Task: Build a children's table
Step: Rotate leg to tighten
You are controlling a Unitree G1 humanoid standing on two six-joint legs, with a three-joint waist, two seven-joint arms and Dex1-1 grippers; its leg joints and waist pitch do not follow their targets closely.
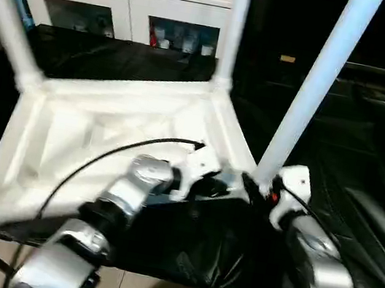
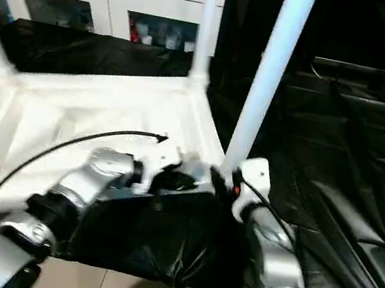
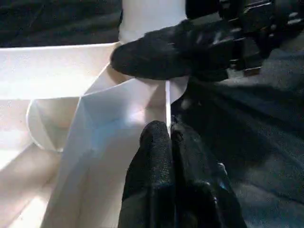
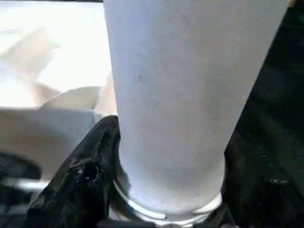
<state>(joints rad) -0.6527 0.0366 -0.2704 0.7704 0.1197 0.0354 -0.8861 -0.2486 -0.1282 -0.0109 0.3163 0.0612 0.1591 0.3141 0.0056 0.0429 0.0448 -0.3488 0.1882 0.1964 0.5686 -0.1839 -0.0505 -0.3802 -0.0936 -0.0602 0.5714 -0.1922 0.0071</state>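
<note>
Left eye view shows the children's table lying upside down on the black-covered bench, ribbed underside up, so its corner sockets face me and the legs can go in from above. Two legs already stand in the far sockets. I hold the fourth leg nearly upright over the near corner socket, my right hand closed around its lower end just above the socket, low down so I can steer the tip. My left hand is pinched shut on the thin rim of the tabletop beside that same socket, I judge to keep the top from sliding. Behind the table stands a white cabinet.
</note>
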